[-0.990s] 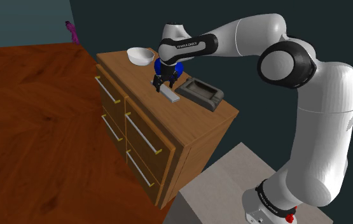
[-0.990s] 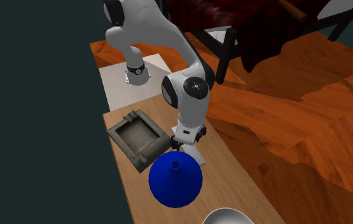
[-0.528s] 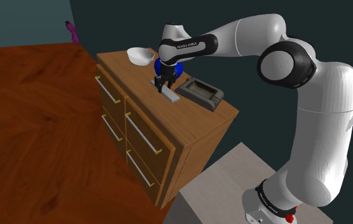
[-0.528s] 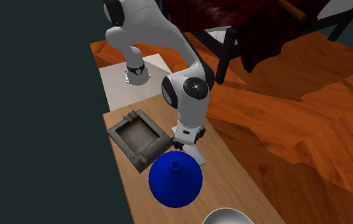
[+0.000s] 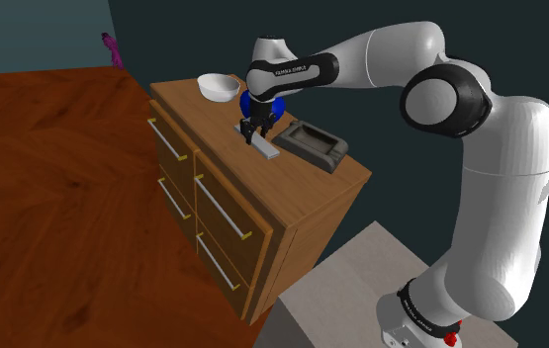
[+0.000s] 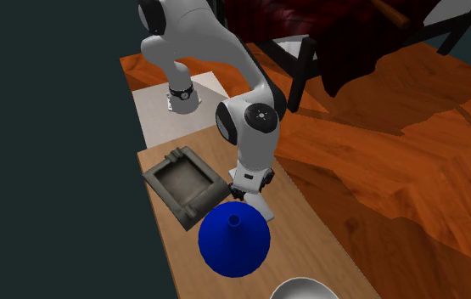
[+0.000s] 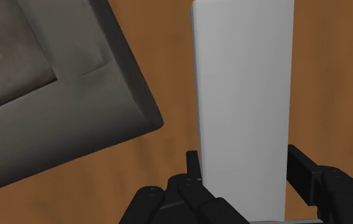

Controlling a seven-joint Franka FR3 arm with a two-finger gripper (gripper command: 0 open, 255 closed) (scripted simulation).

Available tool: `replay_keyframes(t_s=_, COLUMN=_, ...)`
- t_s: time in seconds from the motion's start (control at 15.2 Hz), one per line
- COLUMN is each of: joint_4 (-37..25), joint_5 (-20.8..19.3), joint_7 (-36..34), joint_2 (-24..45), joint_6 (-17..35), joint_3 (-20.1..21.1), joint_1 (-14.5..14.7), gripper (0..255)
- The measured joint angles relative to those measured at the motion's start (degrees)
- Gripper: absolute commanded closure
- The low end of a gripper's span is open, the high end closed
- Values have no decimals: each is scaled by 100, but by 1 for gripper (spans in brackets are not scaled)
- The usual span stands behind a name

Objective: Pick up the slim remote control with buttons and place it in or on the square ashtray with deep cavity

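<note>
Remote, plain white, lies flat on the wooden dresser, just beside the grey square ashtray and not in it. The black gripper stands over one end, a finger against each long edge, clasping the remote.

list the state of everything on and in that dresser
remote, flat on the dresser, gripped at its sides
gripper, shut on the remote
ashtray, upright, hollow empty
vase, standing upright
bowl, upright
drawers, all shut
</note>
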State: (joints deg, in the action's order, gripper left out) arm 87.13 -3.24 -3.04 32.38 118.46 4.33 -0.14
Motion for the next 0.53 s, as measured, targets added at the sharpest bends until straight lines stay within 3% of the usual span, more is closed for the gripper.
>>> replay_keyframes(t_s=0.53, joint_4=-185, joint_5=17, joint_7=8, joint_2=-172, joint_6=-359, joint_3=11, joint_1=1, gripper=255)
